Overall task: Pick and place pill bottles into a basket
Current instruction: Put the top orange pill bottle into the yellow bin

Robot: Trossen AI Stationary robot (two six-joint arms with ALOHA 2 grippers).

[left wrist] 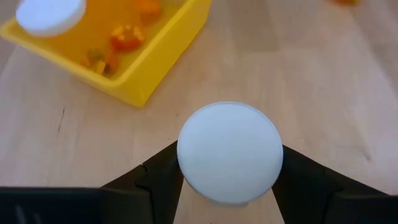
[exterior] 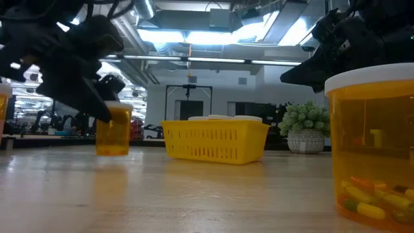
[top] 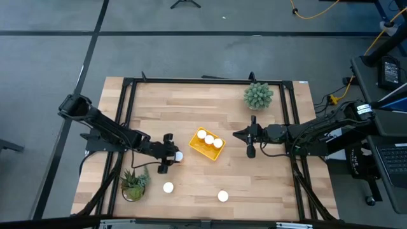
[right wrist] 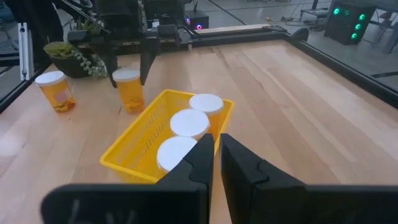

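The yellow basket (top: 207,145) sits mid-table with three white-capped pill bottles (top: 209,138) standing in it; it also shows in the right wrist view (right wrist: 134,146). My left gripper (top: 174,156) is just left of the basket, shut on a fourth orange pill bottle (left wrist: 230,152), which also shows in the low view (exterior: 114,129). Two more bottles stand on the table toward the near edge (top: 168,187) (top: 222,196). My right gripper (top: 236,134) hovers just right of the basket, shut and empty, as the right wrist view shows (right wrist: 216,149). My left gripper pinches the bottle between its two fingers (left wrist: 158,177), one on each side just under the white cap's rim (left wrist: 186,177). The fingers come from above, slanting from the table's left. The bottle is upright; its base (exterior: 114,153) is a little clear of the table.
A green potted plant (top: 258,95) stands at the far right. Another potted plant (top: 134,184) stands at the near left, beside the loose bottle. A black frame (top: 210,81) runs around the table top. Bare wood lies between the basket and the near edge.
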